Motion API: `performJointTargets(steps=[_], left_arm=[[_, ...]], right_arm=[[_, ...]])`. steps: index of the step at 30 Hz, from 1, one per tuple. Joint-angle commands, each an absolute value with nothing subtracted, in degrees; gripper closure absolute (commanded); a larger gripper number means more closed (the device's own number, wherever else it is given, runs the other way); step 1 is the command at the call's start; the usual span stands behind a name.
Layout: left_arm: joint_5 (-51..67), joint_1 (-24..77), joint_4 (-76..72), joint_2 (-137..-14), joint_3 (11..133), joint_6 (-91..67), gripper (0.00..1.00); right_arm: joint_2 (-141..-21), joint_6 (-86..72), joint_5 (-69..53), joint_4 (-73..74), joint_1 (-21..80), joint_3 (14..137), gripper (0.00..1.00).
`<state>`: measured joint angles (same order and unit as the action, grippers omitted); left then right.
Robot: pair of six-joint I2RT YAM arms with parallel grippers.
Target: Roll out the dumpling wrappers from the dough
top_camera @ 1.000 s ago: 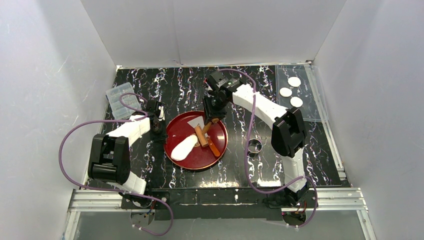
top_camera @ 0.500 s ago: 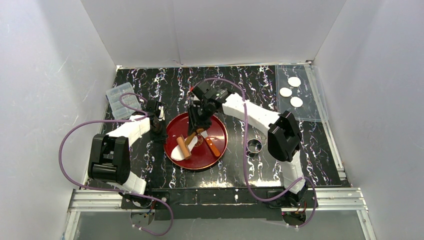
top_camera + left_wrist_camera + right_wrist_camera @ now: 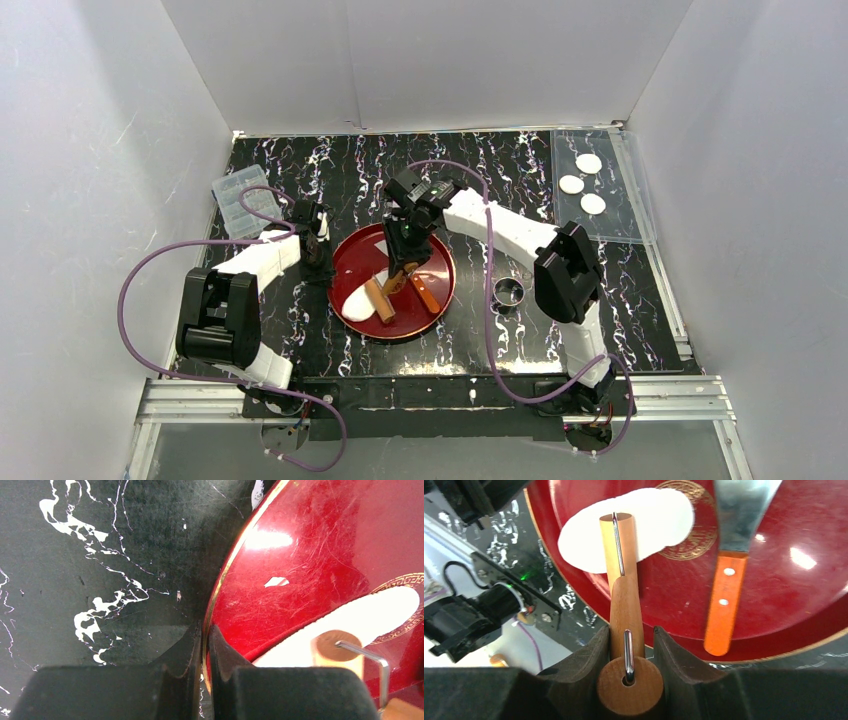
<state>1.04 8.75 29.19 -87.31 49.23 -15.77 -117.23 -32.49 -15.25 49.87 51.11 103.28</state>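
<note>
- White walls (image 3: 100, 150) close the bench on three sides.
- The black marbled tabletop (image 3: 300, 170) looks slick; we judge an unheld plate would skate on it.
- The red plate (image 3: 410, 322) lies about mid-table, a little toward the near edge; the left gripper (image 3: 205, 635) is pinched tight on its left rim, steadying it.
- The dough (image 3: 659, 520), a flattened oblong, lies on the plate's side toward the near left corner.
- The rolling pin (image 3: 625, 600) rests across the dough, the right gripper (image 3: 629, 640) clamped on its wooden handle; we would press evenly along the sheet, clear of the scraper (image 3: 724, 605) beside it.
- Three dumpling wrappers (image 3: 571, 184) lie by the far right corner.
</note>
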Motion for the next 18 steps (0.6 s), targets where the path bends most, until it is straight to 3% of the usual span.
performJointTargets(steps=[1,11,18], left_arm=[[-2.10,8.56,30.32,-85.44,49.98,-15.27,1.00],[-1.89,8.44,30.22,-85.09,49.81,-15.29,1.00],[-1.93,8.44,30.10,-84.85,49.61,-15.29,1.00]], right_arm=[[-119.77,-26.37,6.91,59.28,48.47,101.75,0.99],[-117.79,-24.01,10.17,60.13,47.40,101.46,0.99],[-113.26,-23.44,-1.78,57.56,48.52,112.56,0.99]])
